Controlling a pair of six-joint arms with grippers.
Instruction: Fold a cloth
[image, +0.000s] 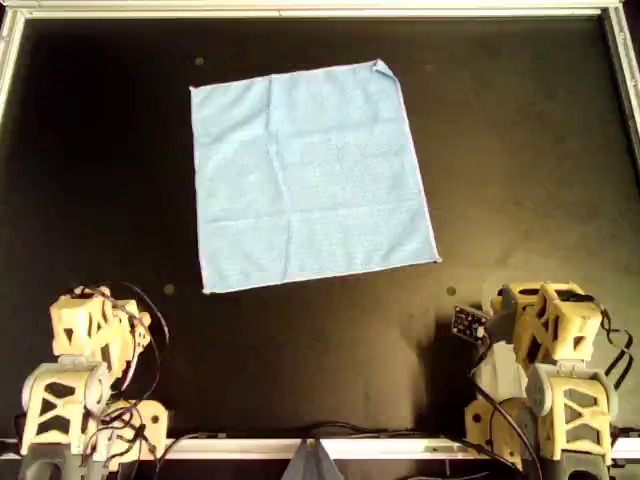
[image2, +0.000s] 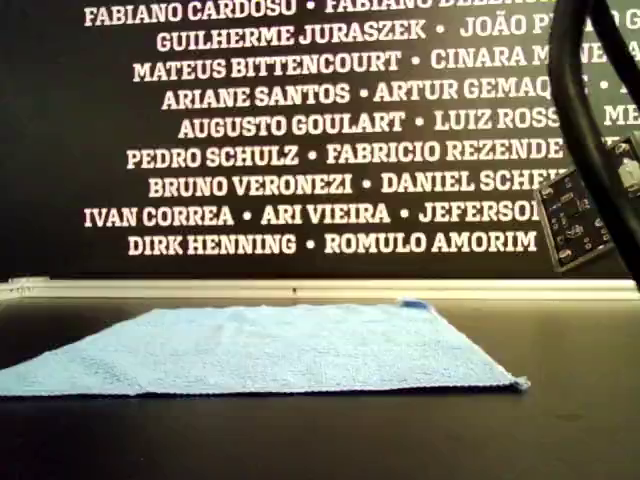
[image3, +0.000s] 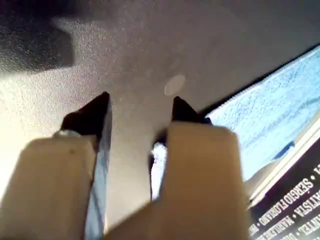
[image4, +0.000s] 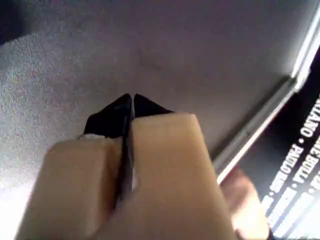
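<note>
Left gripper (image3: 140, 107): jaws spread, nothing between them, above bare black table (image: 520, 180); arm parked at the overhead view's lower left (image: 95, 330). Right gripper (image4: 132, 102): fingertips pressed together, holding nothing; arm at the overhead view's lower right (image: 545, 325). Cloth (image: 310, 175): light blue square, spread flat and unfolded at the table's middle, nearer the far rail, slightly rotated, faint crease lines visible; one far corner curled up; well apart from both grippers.

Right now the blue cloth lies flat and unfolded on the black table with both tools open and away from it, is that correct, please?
Not quite: the cloth lies flat and unfolded, untouched, and the left tool is open, but the right wrist view shows the right tool shut.
</note>
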